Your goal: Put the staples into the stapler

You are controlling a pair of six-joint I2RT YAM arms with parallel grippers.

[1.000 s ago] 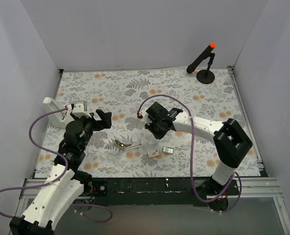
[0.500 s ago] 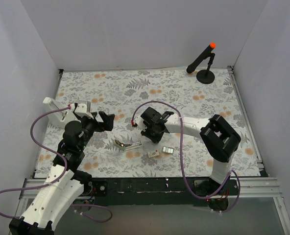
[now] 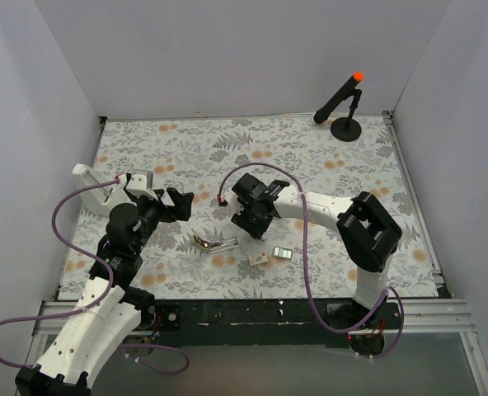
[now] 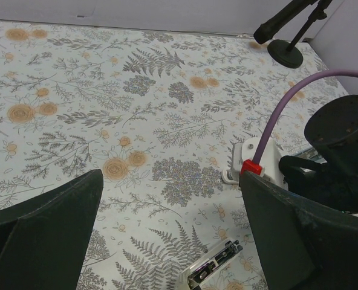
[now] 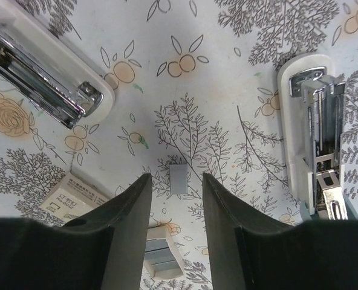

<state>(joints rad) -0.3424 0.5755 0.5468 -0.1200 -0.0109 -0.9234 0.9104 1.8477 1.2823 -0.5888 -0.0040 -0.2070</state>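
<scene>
The left hand hangs spread wide over the left part of the counter, holding nothing; it has barely shifted in the last second. Just to its right, toward the near edge, lies the stapler, swung open with its metal channel bare.

The change is on the right arm. It has swung leftward to the stapler, and the right hand has gone from nearly pressed together to parted. In the gap between its fingers a short grey strip lies flat on the counter, touching neither finger. It looks like a row of staples just let go. If so, it has landed beside the channel rather than in it, so the loading is not yet done and the strip probably needs picking up again.

Further right, by the near edge, sit the beige box and the staples in their dark-rimmed tray, apart from the stapler. The right arm's purple cable arches above the work — little else crowds it. A black stand keeps to the far right corner.
</scene>
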